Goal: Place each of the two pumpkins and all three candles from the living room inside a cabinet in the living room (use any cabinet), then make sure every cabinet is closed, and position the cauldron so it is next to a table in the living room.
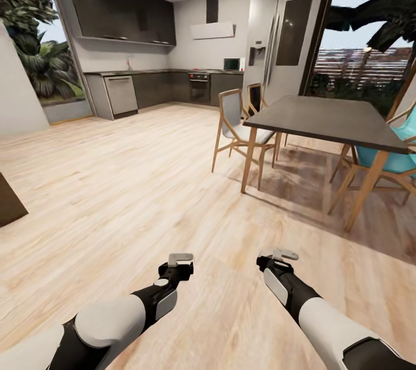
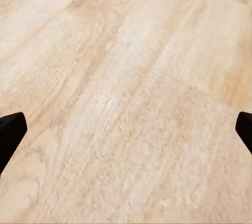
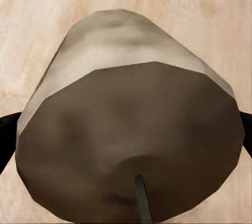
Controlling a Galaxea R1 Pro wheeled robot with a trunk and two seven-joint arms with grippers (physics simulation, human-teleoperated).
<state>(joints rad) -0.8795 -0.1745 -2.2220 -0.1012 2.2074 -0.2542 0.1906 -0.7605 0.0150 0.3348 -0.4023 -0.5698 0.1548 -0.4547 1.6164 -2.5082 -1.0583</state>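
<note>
A stout grey-brown candle [image 3: 131, 129] with a paler side and a short dark wick sits between the black fingers of my right gripper [image 3: 126, 135], which is shut on it. In the head view my right gripper [image 1: 278, 255] hangs low over the plank floor, right of centre. My left gripper [image 1: 181, 260] hangs beside it, a hand's width to its left. In the left wrist view my left gripper [image 2: 126, 132] is open, with bare floor between its black fingertips [image 2: 10, 135]. The pumpkins, the cabinet, the cauldron and the living-room table are out of view.
A dark-topped dining table [image 1: 323, 119] with wooden legs stands ahead on the right, with wooden chairs [image 1: 234, 124] around it, one with a teal seat [image 1: 390, 159]. A dark kitchen counter [image 1: 167, 84] and a tall fridge [image 1: 283, 35] line the far wall. A dark corner [image 1: 8, 200] juts in at the left edge.
</note>
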